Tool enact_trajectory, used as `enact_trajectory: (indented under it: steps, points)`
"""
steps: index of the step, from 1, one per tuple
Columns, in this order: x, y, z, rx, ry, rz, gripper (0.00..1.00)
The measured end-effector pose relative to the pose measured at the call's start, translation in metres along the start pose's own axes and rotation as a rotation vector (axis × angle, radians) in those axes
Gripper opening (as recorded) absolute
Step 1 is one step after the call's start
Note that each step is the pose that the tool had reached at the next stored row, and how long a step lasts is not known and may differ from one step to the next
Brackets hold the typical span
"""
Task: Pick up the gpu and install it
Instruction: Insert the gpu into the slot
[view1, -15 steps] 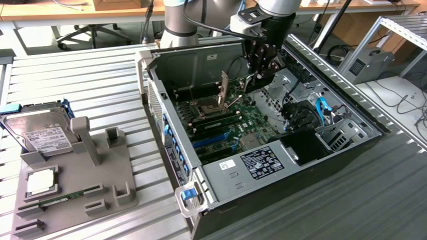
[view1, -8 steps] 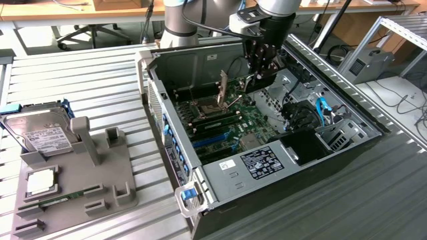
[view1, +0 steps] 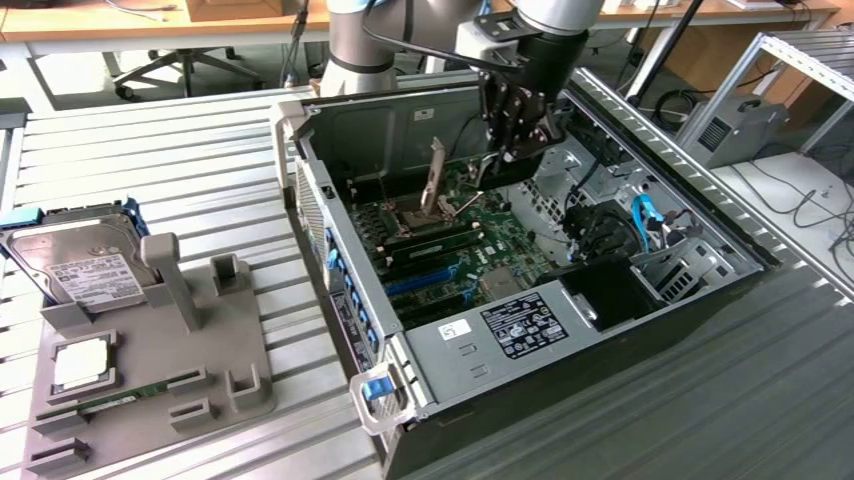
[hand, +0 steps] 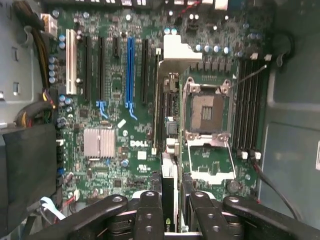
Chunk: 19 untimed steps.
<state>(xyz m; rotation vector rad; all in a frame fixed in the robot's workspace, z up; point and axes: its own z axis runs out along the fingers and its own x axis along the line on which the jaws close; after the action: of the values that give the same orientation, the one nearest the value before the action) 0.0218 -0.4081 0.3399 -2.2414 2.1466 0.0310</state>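
Gray plastic holder (view1: 174, 350) sits nearest in the exterior view, on the metal table (view1: 160, 150) at the exterior view's left. A silver hard drive (view1: 80, 265) with a white label leans in it, and a small green memory stick (view1: 114, 403) lies in a slot near the front. Beside it the computer case (view1: 534, 290) lies open, showing the green motherboard (view1: 501, 255). The robot arm reaches down into the case. Its claw (view1: 514, 150) is partly closed and squeezes the gpu (view1: 454, 185). That card stands on its edge over the board, with its silver bracket (view1: 435, 170) sticking up.

Black fingers (hand: 150, 210) of the claw fill the near edge of the wrist view. They are closed partway around the thin top edge of the gpu (hand: 169, 150), one on each side. The card hangs straight above a long black slot on the motherboard (hand: 115, 135), just beside the open square chip socket (hand: 206, 107). A blue slot (hand: 131, 70) and a white slot (hand: 71, 62) lie farther over.
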Motion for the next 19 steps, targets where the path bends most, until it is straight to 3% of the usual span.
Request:
enact_trajectory:
  steps: [3, 6, 19]
  points:
    - [0.0, 0.0, 0.0005, -0.0305, -0.001, 0.001, 0.26]
    - [0.0, 0.0, 0.0007, -0.0457, -0.0017, 0.002, 0.26]
    - [0.0017, 0.0001, 0.0021, -0.0457, -0.0019, 0.002, 0.26]
